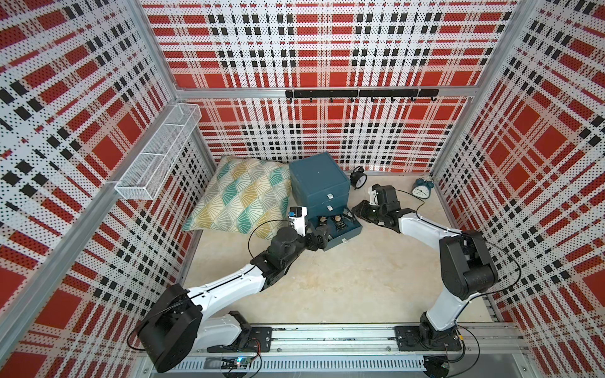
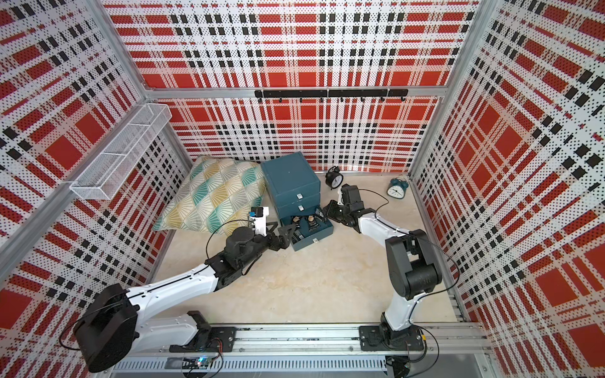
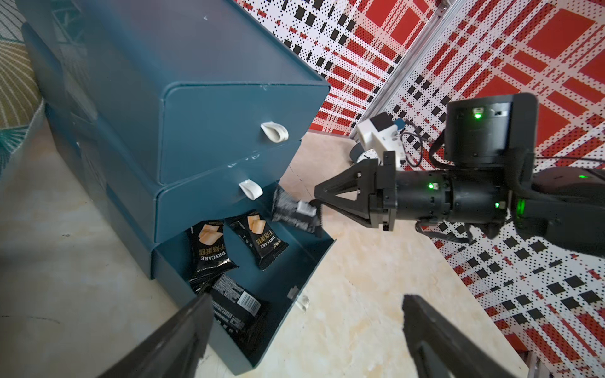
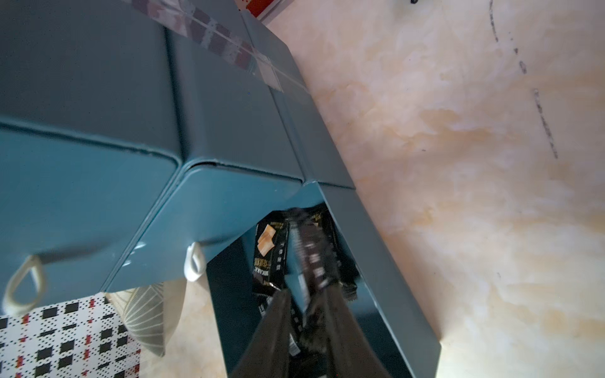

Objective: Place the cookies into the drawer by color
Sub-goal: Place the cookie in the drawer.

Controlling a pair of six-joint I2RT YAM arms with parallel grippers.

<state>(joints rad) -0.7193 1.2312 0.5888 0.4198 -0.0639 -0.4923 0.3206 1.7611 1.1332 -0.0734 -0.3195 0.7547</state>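
Tabletop [image 1: 343,278] beige marble, walls [image 1: 327,49] plaid pegboard; L claw [image 3: 306,297] apart, R claw [image 3: 317,198] grip unclear.

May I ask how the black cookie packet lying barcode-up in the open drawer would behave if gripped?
The black barcode-up cookie packet is probably light and floppy, given its thin crimped wrapper. The glossy film looks slippery, so it may slide across the smooth teal plastic drawer when pushed.

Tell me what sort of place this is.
Probably a robot test cell, not a home: left arm and right arm bolted to a metal rail, perforated plaid panels all round, staged props like a pillow and alarm clock.
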